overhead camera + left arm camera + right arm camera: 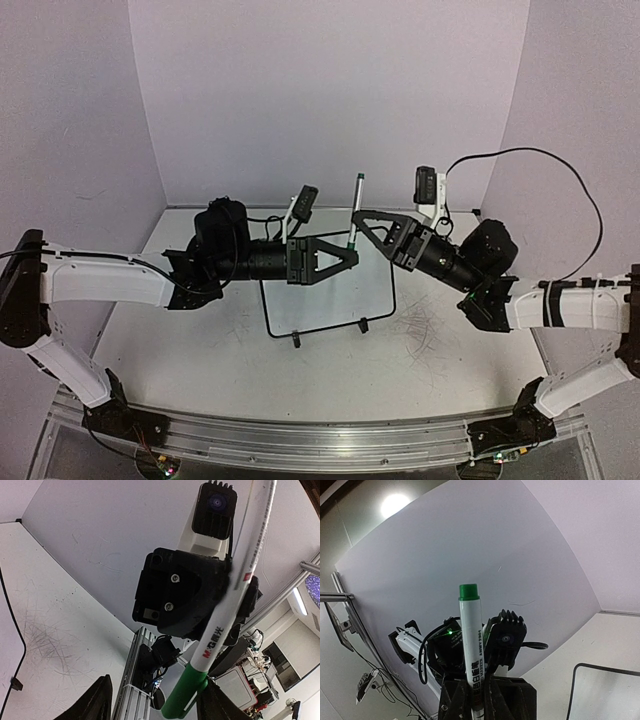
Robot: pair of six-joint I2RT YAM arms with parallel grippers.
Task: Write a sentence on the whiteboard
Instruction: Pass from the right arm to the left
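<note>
The whiteboard (335, 297) lies beneath the right gripper (357, 221) clamping the marker (357, 198).

The top external camera looks down from high behind the near edge of the table (230, 370), taking in the whole whiteboard (330, 295). Both wrist cameras tilt upward, facing each other closely, sharing the green-capped marker (212, 642).

The marker (235, 595) has a white barrel with black and red print, a green cap (184, 695) and a green tail end. The whiteboard (330, 300) is white with a thin black rim and black feet. Faint grey scribbles (420, 325) streak the white tabletop (200, 350).
</note>
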